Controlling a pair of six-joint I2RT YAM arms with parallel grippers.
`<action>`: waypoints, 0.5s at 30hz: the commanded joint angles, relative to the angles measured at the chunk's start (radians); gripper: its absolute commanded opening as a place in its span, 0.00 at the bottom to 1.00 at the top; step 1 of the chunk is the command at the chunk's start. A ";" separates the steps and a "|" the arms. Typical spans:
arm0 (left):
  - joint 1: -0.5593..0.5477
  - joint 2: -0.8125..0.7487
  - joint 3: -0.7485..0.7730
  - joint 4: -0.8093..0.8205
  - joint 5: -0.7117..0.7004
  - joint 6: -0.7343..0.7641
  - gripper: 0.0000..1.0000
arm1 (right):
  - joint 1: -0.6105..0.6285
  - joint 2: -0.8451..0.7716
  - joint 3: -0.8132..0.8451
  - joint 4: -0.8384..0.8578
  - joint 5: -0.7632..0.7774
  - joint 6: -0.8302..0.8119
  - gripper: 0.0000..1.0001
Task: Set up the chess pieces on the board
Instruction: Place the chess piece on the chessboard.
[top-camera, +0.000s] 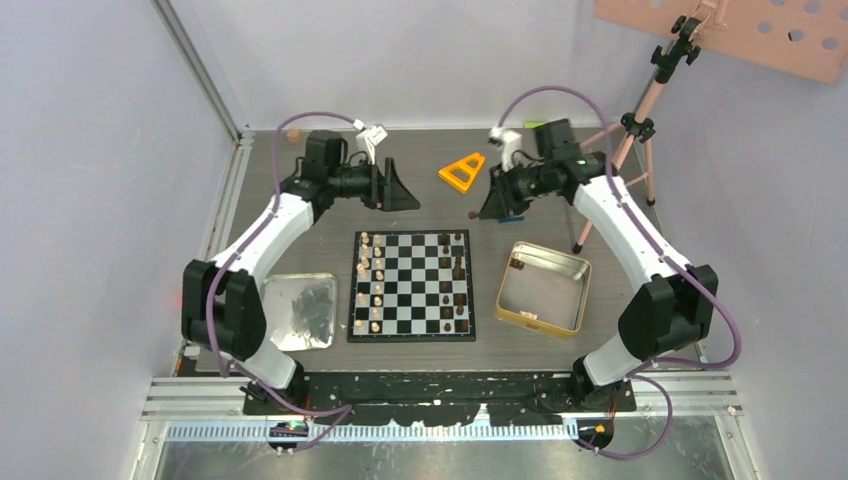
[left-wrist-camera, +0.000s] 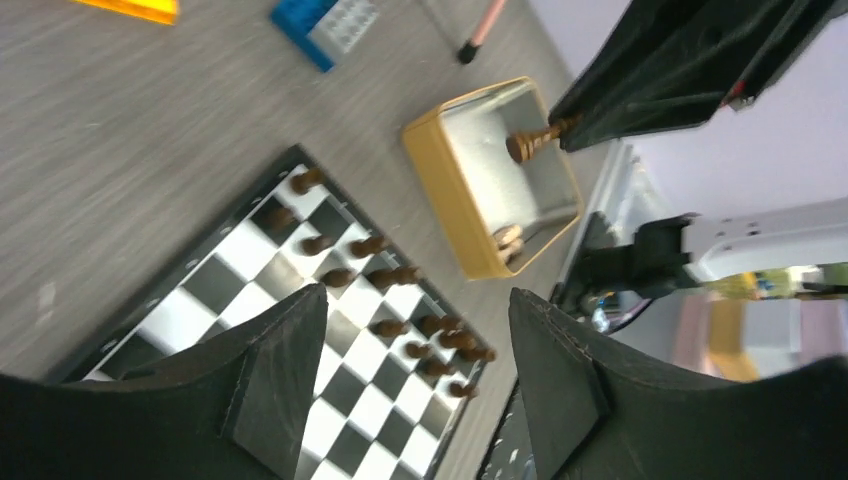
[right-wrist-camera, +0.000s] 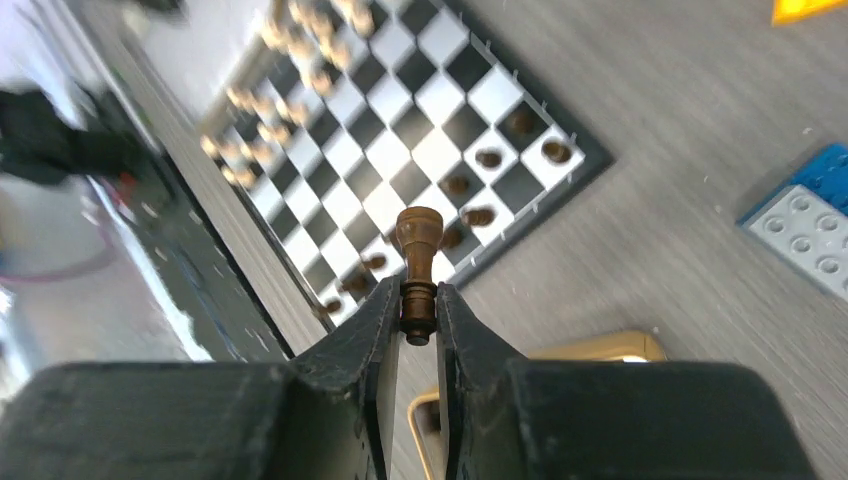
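Observation:
The board (top-camera: 410, 290) lies mid-table, with light tan chess pieces (top-camera: 368, 285) along its left side and dark brown ones (top-camera: 458, 285) along its right. My right gripper (right-wrist-camera: 419, 300) is shut on the top of a dark brown piece (right-wrist-camera: 418, 250), held above the table just past the board's far right corner (top-camera: 473, 213). My left gripper (left-wrist-camera: 418, 300) hovers open past the middle of the board's far edge, with nothing between its fingers. In the left wrist view the held piece (left-wrist-camera: 530, 145) shows in front of the tin.
A gold-rimmed tin (top-camera: 543, 290) right of the board holds a few pieces. A silver tray (top-camera: 298, 312) sits left of it. An orange triangle (top-camera: 462, 172) and a blue brick (right-wrist-camera: 810, 210) lie behind the board. A pink tripod (top-camera: 625, 150) stands back right.

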 joint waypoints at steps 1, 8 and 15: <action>0.054 -0.067 0.093 -0.470 -0.131 0.389 0.70 | 0.170 0.074 0.074 -0.337 0.346 -0.292 0.01; 0.190 -0.153 0.095 -0.607 -0.212 0.468 0.77 | 0.347 0.203 0.152 -0.446 0.533 -0.362 0.01; 0.312 -0.198 0.078 -0.624 -0.177 0.470 0.82 | 0.440 0.277 0.186 -0.486 0.596 -0.388 0.01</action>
